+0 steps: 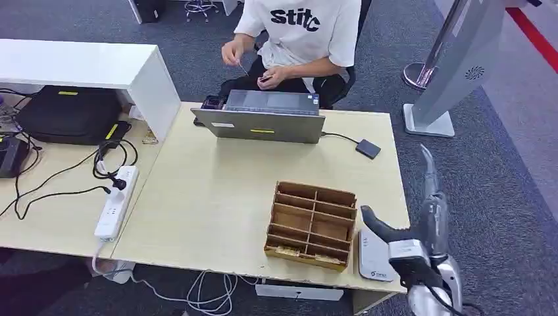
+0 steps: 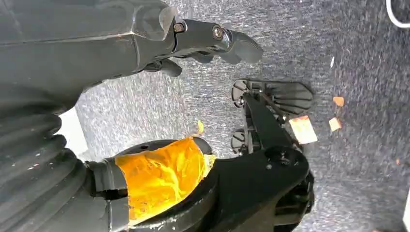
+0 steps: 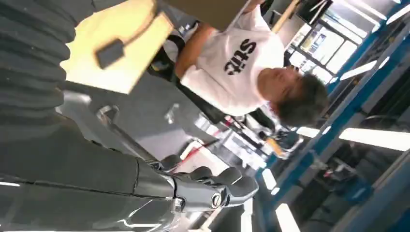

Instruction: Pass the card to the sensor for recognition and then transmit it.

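A brown cardboard organiser (image 1: 311,224) with several compartments stands near the table's front edge; something pale (image 1: 289,249) lies in its front-left slot. Just right of it lies a flat white sensor pad (image 1: 373,259). My right hand (image 1: 424,214) is raised beside the table's right front corner, fingers pointing up and thumb stretched out over the pad, holding nothing. The right wrist view shows the same hand (image 3: 212,188) with straight, empty fingers. My left hand (image 2: 212,41) hangs over the carpet, fingers apart and empty.
A grey laptop (image 1: 263,118) stands at the table's far edge, with a cable to a small dark box (image 1: 368,148). A person in a white T-shirt (image 1: 299,29) sits behind it, holding small items. A power strip (image 1: 116,201) and cables lie left; a grey stand (image 1: 454,66) stands far right.
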